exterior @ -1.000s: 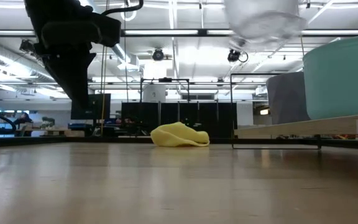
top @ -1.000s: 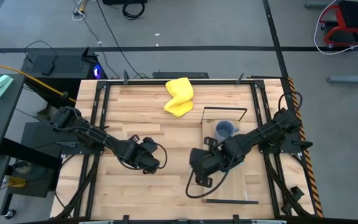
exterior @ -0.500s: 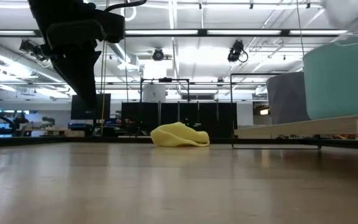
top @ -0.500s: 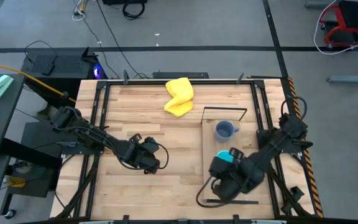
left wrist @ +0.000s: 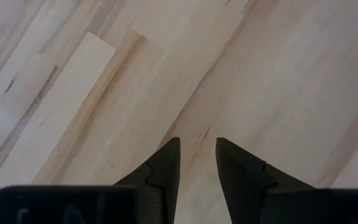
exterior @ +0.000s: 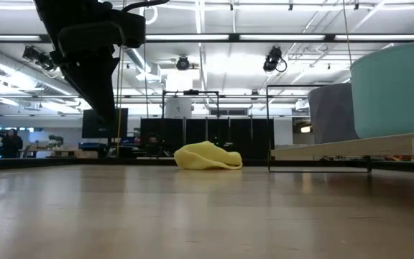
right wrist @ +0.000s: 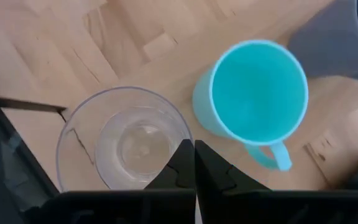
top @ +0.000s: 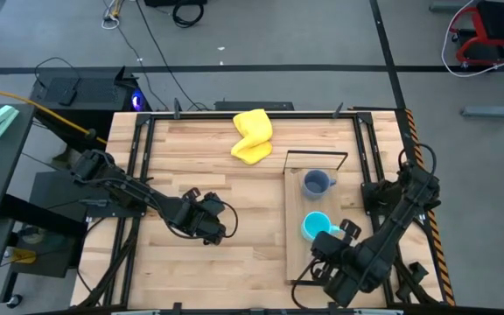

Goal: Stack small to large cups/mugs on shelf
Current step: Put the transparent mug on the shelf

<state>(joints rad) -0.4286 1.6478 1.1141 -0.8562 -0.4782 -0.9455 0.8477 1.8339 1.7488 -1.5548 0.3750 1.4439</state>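
Observation:
The clear cup point(right wrist: 126, 140) stands mouth up over the near part of the pale shelf point(top: 344, 206), and my right gripper point(right wrist: 194, 149) is shut on it. In the high view my right gripper point(top: 332, 262) is just near-side of the cyan mug point(top: 315, 227). The cyan mug point(right wrist: 253, 93) stands upright on the shelf beside the clear cup. The grey-blue mug point(top: 316, 183) stands farther back on the shelf. My left gripper point(top: 213, 223) hovers over the bare tabletop, left of the shelf, with a narrow gap between its fingers point(left wrist: 197, 146) and nothing in it. My right gripper pinches the clear cup's wall at the rim point(right wrist: 180, 138), on the side facing the cyan mug. One finger is inside the cup and one outside. The fingers point down from above. The cup is upright; whether its bottom rests on the shelf I cannot tell.
A yellow cloth point(top: 252, 136) lies crumpled at the table's far edge and also shows in the low view point(exterior: 207, 156). The shelf's thin black frame rim point(right wrist: 17, 104) runs close by the clear cup. Bare tabletop point(top: 234, 188) spreads between the two arms.
My right gripper has carried the clear cup from left of the shelf toward the table's right and near edges, past the cyan mug, over the shelf's near part. The cup stayed upright. The cyan mug has come into the high view.

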